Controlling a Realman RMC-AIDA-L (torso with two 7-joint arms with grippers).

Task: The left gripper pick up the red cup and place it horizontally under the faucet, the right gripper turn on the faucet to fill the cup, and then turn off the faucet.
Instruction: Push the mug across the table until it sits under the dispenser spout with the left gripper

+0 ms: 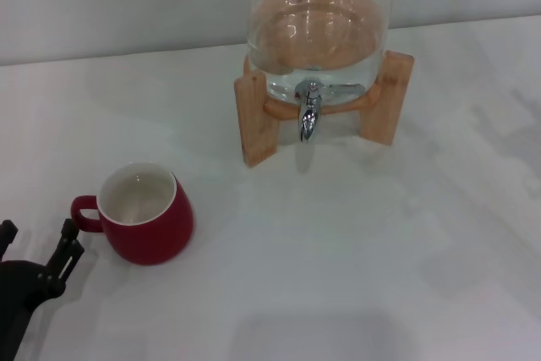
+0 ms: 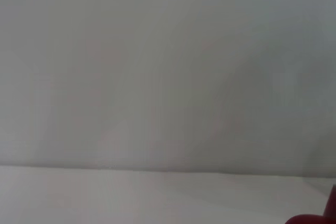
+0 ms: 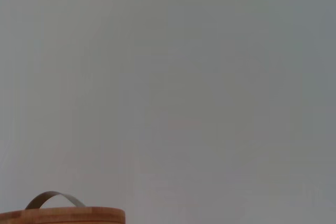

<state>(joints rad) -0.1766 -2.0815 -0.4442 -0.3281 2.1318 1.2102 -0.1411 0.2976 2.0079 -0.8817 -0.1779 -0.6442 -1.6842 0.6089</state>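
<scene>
The white desk [image 1: 380,276] is filling most of the head view, running back to a pale wall. On its far side a glass water jar [image 1: 314,31] is sitting in a wooden stand [image 1: 258,120], holding clear water in its lower part. The right wrist view is showing only the wall and, at the picture's edge, a round wooden lid [image 3: 63,215] with a thin metal handle arching over it.

The red cup [image 1: 148,217] is standing upright on the desk, nearer the robot and well to the left of the jar, well apart from it. Its cream inside is facing up, and its small loop handle is pointing left, toward the left hand. A sliver of the cup's red is also showing at the corner of the left wrist view [image 2: 310,219], with bare wall and desk taking up the rest.

The left hand [image 1: 38,251] is hovering at the lower left corner, just beside the cup's handle but not touching it. Its black fingers [image 1: 68,247] are standing spread apart, gripping nothing.

The faucet [image 1: 309,116] is hanging from the front of the jar between the stand's two front legs, its chrome spout pointing down at bare desk.

The right hand is not showing in any view.
</scene>
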